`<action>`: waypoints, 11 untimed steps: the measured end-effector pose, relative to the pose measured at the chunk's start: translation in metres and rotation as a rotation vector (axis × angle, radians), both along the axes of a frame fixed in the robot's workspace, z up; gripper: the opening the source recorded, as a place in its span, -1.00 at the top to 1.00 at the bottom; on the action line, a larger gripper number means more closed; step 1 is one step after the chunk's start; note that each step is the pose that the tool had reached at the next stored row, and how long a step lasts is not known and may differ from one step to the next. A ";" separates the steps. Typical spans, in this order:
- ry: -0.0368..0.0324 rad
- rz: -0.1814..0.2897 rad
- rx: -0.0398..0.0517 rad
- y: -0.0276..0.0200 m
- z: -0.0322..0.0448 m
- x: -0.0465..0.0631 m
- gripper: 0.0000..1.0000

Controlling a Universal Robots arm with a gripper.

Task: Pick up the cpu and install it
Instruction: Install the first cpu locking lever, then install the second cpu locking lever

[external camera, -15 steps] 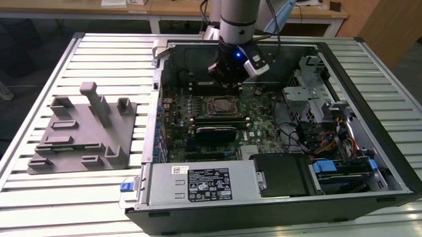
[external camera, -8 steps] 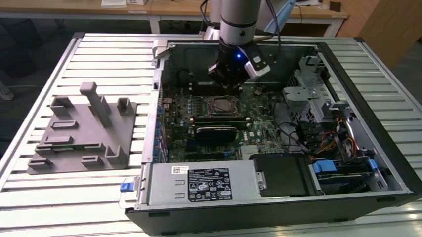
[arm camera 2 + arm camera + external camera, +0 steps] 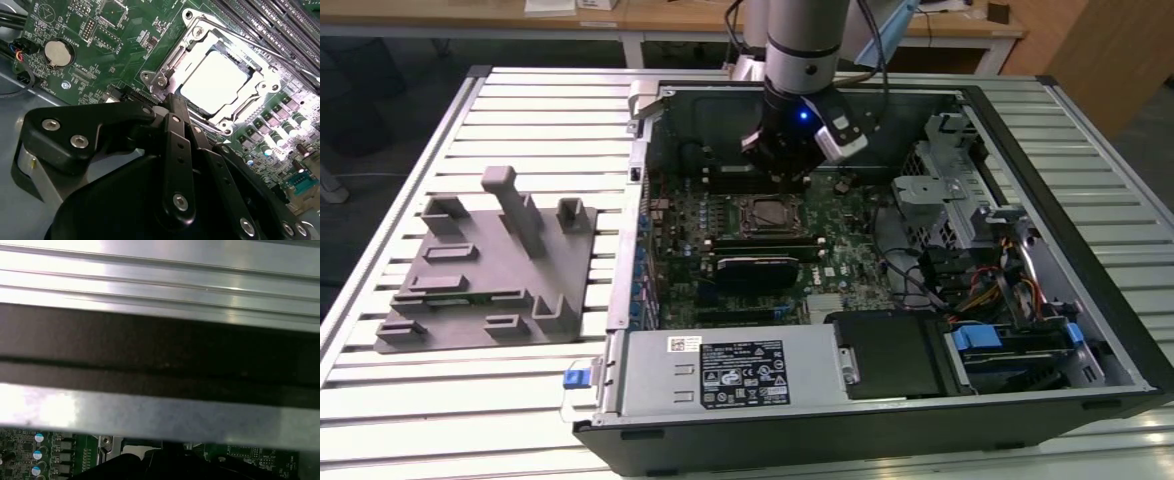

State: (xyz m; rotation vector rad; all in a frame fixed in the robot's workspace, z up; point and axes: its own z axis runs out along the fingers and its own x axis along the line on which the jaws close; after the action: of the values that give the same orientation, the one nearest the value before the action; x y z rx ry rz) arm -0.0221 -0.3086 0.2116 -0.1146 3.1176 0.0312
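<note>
The cpu (image 3: 218, 80) lies flat in its socket on the green motherboard (image 3: 100, 45), its metal top glaring white in the second wrist view, with the metal socket frame (image 3: 200, 35) around it. My gripper (image 3: 167, 102) hangs just off one corner of the socket, its black fingers drawn together with nothing between them. In the exterior view the gripper (image 3: 781, 172) stands inside the open computer case (image 3: 1067, 330), just behind the cpu (image 3: 765, 212).
A grey plastic tray with upright posts (image 3: 494, 270) sits on the slatted table at the exterior view's left. Memory slots (image 3: 280, 20), a coin battery (image 3: 55, 52), the power supply (image 3: 720, 370) and drive cages with cables (image 3: 974, 260) crowd the case.
</note>
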 end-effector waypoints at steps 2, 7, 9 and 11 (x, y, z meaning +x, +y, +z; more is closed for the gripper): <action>0.0001 0.000 -0.0001 -0.0007 0.0000 0.000 0.79; 0.0000 0.000 0.0000 -0.0035 -0.0001 0.000 0.79; 0.0000 0.000 0.0000 -0.0057 -0.0001 0.000 0.79; 0.0000 0.000 0.0000 -0.0078 -0.0002 0.000 0.79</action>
State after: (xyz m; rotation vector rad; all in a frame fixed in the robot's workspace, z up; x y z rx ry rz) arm -0.0221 -0.3164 0.2114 -0.1147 3.1176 0.0312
